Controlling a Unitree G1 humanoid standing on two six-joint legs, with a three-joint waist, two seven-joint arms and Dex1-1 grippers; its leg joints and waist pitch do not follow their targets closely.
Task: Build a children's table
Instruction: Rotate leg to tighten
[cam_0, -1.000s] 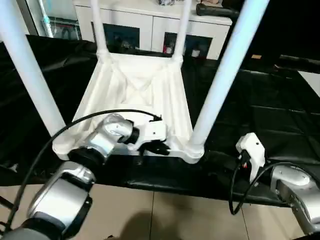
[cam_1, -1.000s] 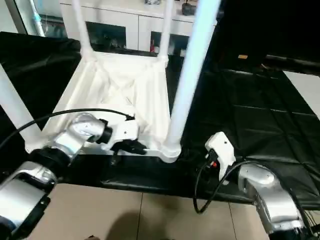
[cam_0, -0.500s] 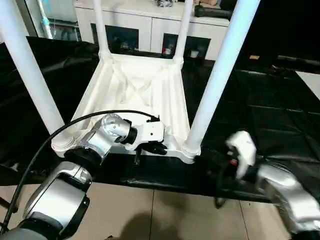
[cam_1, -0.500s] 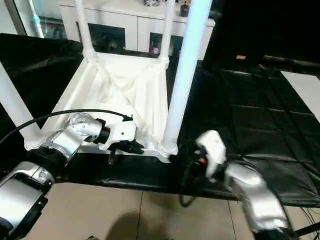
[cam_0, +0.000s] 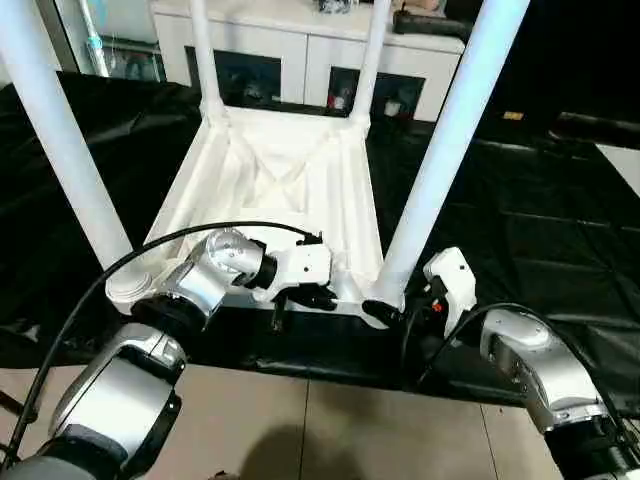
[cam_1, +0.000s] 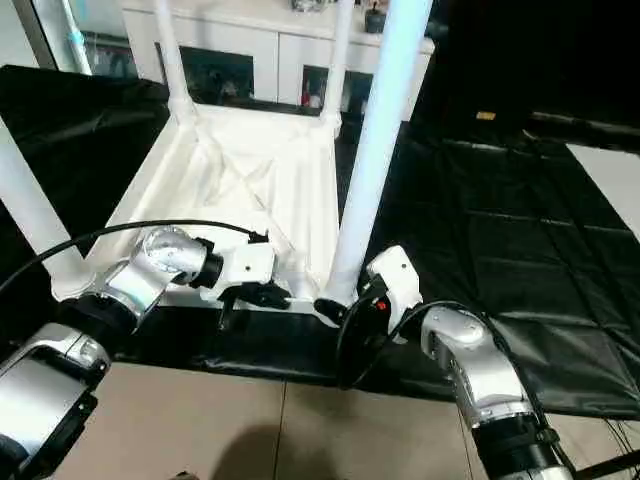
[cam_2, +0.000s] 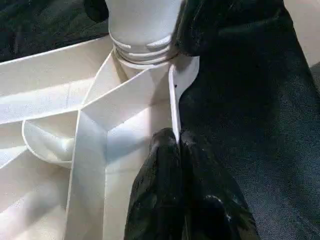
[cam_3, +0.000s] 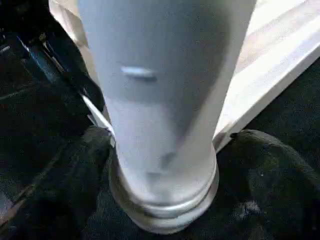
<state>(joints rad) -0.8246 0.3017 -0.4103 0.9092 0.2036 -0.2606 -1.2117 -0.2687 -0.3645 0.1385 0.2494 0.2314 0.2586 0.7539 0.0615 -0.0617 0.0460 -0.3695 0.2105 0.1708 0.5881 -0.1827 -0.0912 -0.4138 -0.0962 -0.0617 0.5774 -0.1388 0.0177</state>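
Now the upturned tabletop (cam_0: 290, 190) lies on the black-covered bench (cam_0: 560, 230); left gripper (cam_2: 176, 145) pinches its near rim, right gripper (cam_3: 165, 150) spread around the near-right leg (cam_0: 440, 160). Next, I judge: close and seat it.

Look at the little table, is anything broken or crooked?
Nothing stands out. The tabletop lies upside down on the black cloth with four legs standing in its corner sockets, and I see no cracks.

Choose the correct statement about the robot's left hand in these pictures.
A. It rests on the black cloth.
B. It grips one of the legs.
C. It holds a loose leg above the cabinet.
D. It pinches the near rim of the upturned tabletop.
D: the left hand is closed on the thin near rim of the tabletop, beside the corner leg.
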